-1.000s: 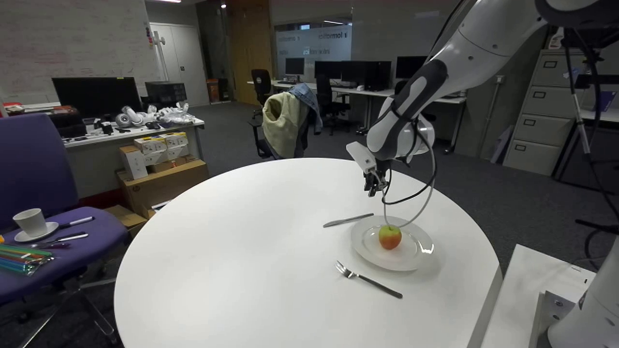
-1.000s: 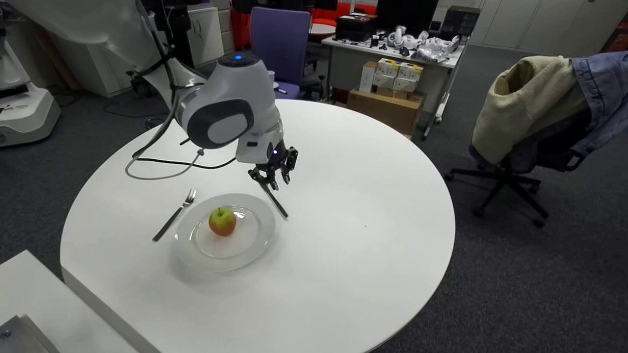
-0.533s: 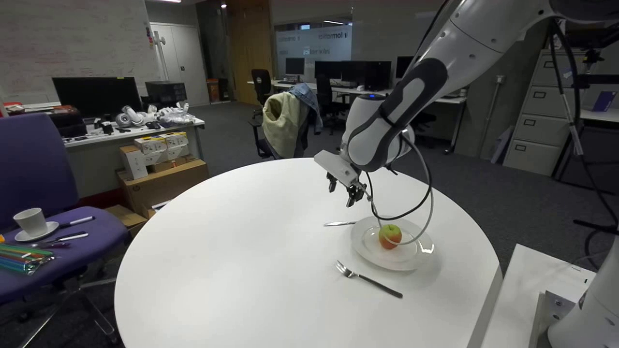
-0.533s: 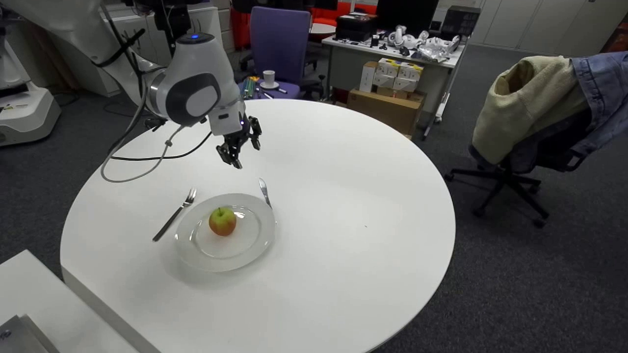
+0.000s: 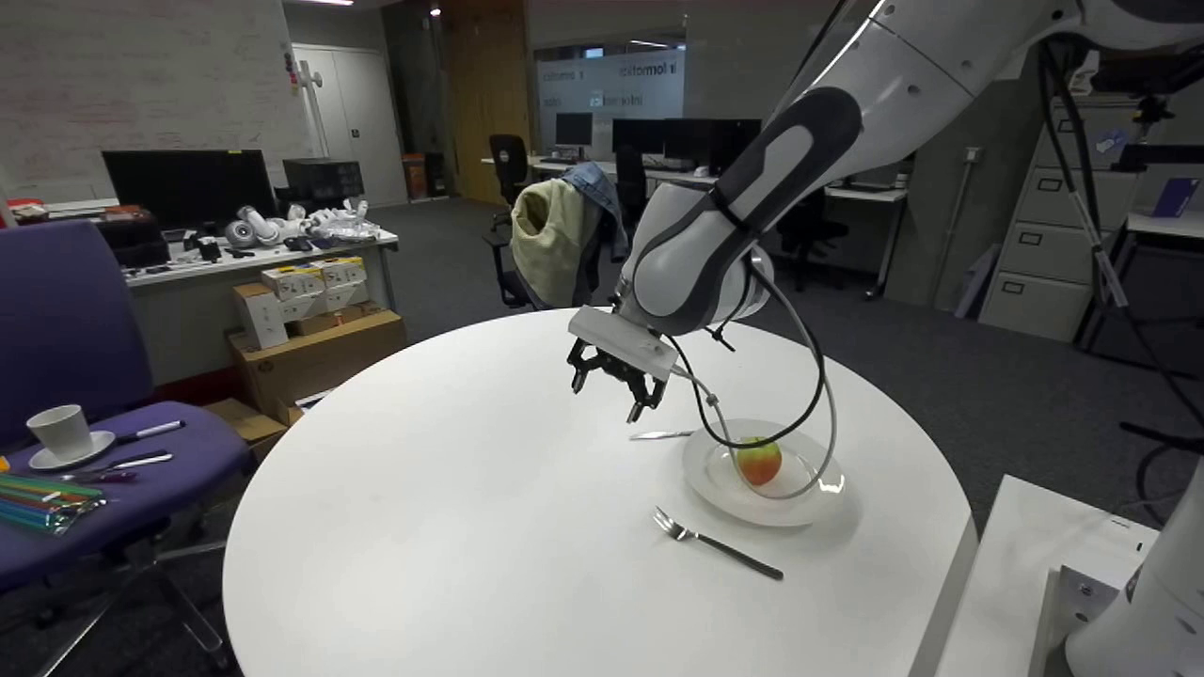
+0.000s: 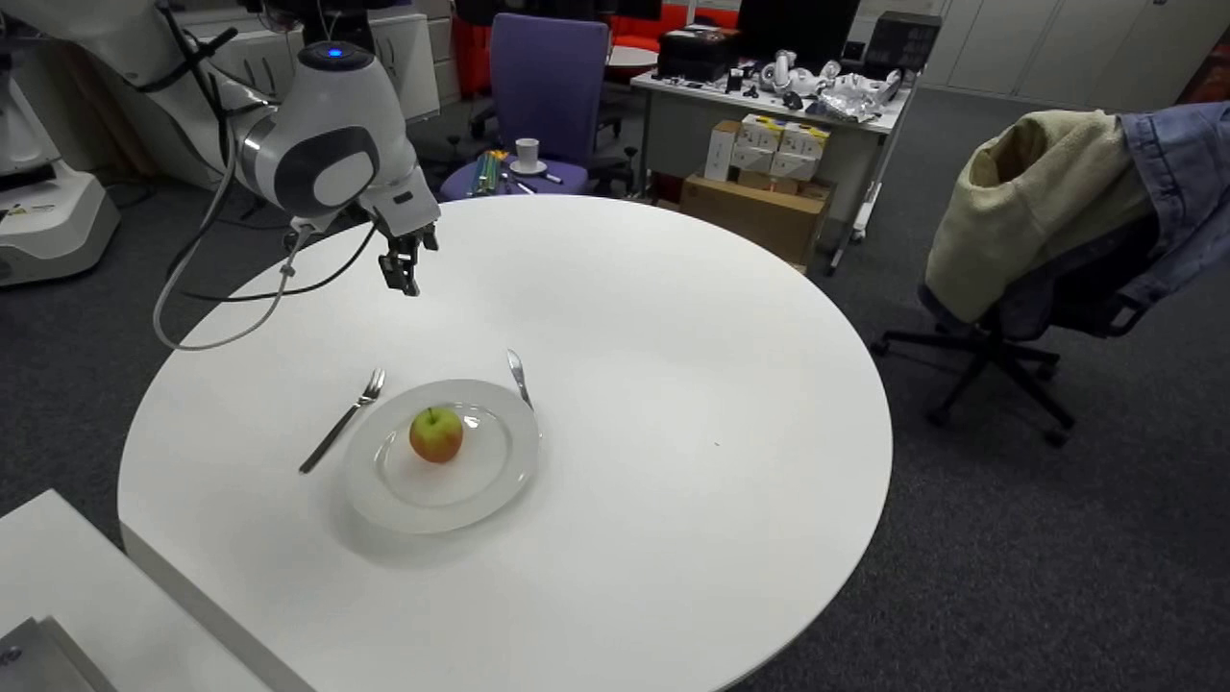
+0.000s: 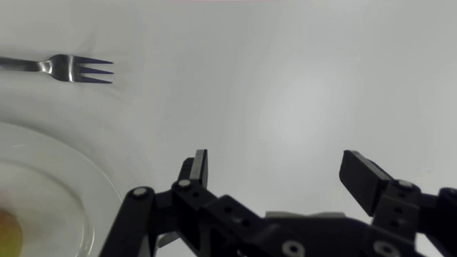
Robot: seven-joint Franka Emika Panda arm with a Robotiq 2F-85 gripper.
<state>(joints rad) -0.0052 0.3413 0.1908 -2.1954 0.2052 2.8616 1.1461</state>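
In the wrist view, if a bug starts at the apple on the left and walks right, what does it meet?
The apple, the rim of the plate, one finger of the claw, the claw's other finger. The fork is higher in the picture, off that path.

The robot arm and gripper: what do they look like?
The arm is white with dark grey panels, black straps and, in an exterior view, a blue light. Black and grey cables loop from it. The gripper is black, with two jointed fingers and pale bolts.
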